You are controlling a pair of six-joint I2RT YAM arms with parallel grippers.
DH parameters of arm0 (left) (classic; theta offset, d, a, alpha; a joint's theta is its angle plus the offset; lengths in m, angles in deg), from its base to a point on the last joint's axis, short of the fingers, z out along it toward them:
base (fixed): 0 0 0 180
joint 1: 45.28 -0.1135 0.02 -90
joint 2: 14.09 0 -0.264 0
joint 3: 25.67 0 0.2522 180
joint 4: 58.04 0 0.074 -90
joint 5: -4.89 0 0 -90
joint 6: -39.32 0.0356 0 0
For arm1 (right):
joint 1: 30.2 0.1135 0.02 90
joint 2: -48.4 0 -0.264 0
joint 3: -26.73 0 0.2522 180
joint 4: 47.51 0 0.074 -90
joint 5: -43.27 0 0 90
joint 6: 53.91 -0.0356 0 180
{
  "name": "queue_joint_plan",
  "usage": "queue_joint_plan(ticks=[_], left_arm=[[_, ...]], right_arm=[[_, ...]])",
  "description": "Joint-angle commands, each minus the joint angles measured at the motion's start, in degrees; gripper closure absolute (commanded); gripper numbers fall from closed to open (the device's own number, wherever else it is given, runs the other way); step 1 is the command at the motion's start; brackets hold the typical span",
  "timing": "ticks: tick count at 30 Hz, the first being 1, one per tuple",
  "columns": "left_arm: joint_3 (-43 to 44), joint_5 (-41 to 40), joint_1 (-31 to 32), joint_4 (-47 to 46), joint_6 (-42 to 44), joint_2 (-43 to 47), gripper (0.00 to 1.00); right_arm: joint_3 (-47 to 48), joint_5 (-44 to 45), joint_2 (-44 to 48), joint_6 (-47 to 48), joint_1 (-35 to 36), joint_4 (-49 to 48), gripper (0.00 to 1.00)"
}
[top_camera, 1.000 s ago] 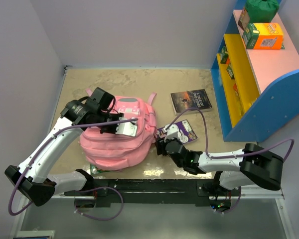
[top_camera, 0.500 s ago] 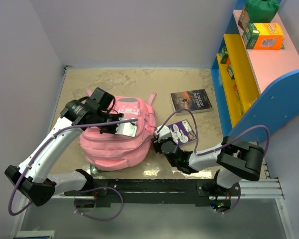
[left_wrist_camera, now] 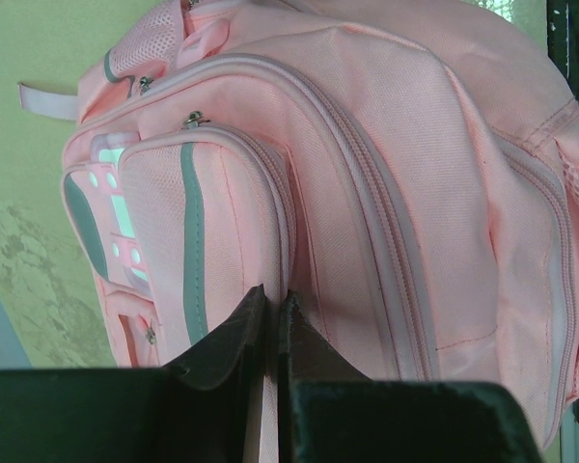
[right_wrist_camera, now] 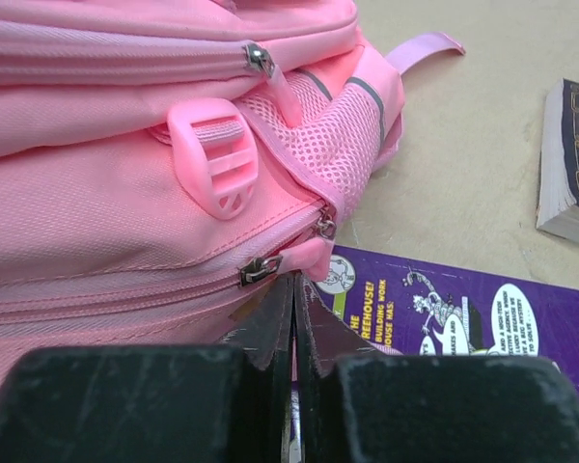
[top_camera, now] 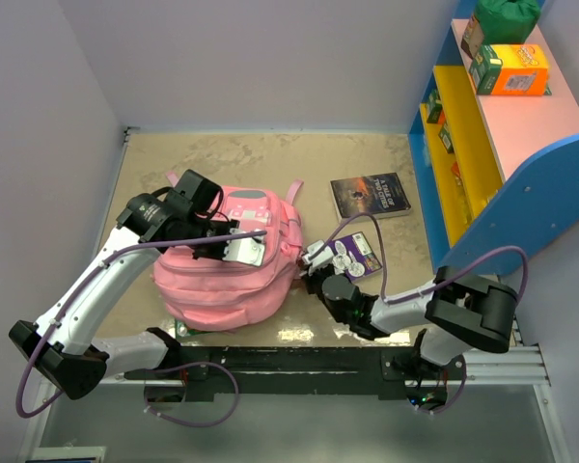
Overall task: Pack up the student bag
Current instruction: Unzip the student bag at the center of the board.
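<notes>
The student bag [top_camera: 222,285], pink with grey trim, lies in the middle of the table. My left gripper [top_camera: 239,243] rests on top of it. In the left wrist view the left gripper [left_wrist_camera: 273,294] is shut, pinching the student bag [left_wrist_camera: 396,193] in the fold between its front pocket and main compartment. My right gripper [top_camera: 314,273] is at the bag's right corner. Seen from the right wrist, the right gripper [right_wrist_camera: 294,280] is shut on the pink zip pull tab [right_wrist_camera: 309,256] of the student bag [right_wrist_camera: 96,222], beside a metal zip slider [right_wrist_camera: 259,270].
A purple comic book [top_camera: 355,256] lies just right of the bag, under the right gripper. A dark book [top_camera: 371,195] lies farther back. A blue, yellow and pink shelf [top_camera: 492,145] stands at the right, with an orange box [top_camera: 511,69] on top.
My right gripper has closed from open onto the pink zip pull at the bag's corner, and its arm shifted slightly. The left arm and the bag have not moved.
</notes>
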Motion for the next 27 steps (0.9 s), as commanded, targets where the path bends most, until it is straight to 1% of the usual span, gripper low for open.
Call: queue_joint_plan(ticks=[1,8,12,13,14,17,21,24,27], left_arm=[[3.24,-0.02,-0.47,-4.59,-1.02,0.77,1.00],[2.63,-1.07,-0.39,-6.79,-2.69,0.77,1.00],[2.89,-0.72,-0.48,-5.65,-1.90,0.86,1.00],[3.15,-0.81,-0.48,-5.38,-1.64,0.94,1.00],[3.41,-0.81,-0.48,-5.29,-1.55,0.86,1.00],[4.91,-1.07,-0.48,-4.16,-1.29,0.77,1.00],[5.44,-0.89,-0.48,-3.01,-1.11,0.77,1.00],[5.09,-1.07,-0.48,-2.74,-1.11,1.20,1.00],[4.21,-0.81,-0.48,-3.09,-0.93,1.73,1.00]], right_arm=[[-1.04,-3.09,3.82,0.03,1.21,-1.49,1.00],[-2.10,-2.48,6.29,-2.07,3.06,2.20,1.00],[-2.53,1.12,5.94,-3.66,3.23,3.44,1.00],[-2.71,1.82,5.68,-3.83,3.23,3.17,0.93],[-2.80,2.87,5.24,-4.09,3.23,2.91,0.74],[-1.49,5.33,2.35,-3.84,3.32,1.77,0.59],[1.41,6.40,-1.35,0.20,3.32,-1.39,0.53],[3.70,7.80,-4.95,2.31,3.23,-2.88,0.53],[3.97,7.98,-6.97,3.73,3.23,-6.40,0.56]])
